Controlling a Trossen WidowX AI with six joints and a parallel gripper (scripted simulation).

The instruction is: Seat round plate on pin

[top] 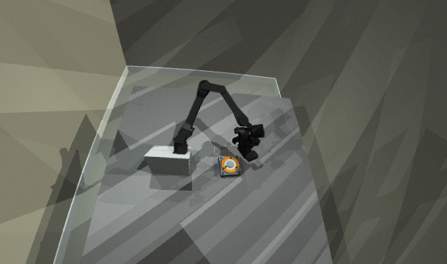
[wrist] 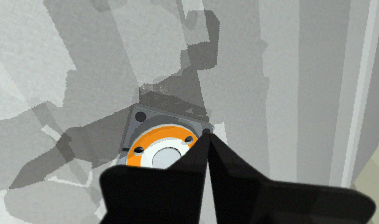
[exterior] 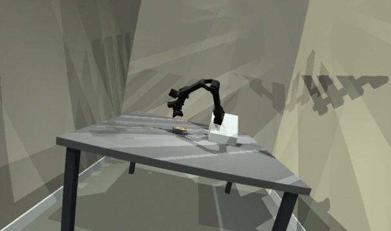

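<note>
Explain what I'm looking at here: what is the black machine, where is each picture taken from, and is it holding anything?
The black machine is a jointed robot arm bolted to a white block on a grey table. At its end is a gripper with two fingers. One picture looks down from above, one looks from the side of the table, and one comes from a camera on the wrist, looking along the fingers. On the table lies a small dark square base carrying a round orange and white plate with small holes. The fingers are shut together and hold nothing. The gripper hangs just beside and above the plate; in the side view it is clearly off the table.
</note>
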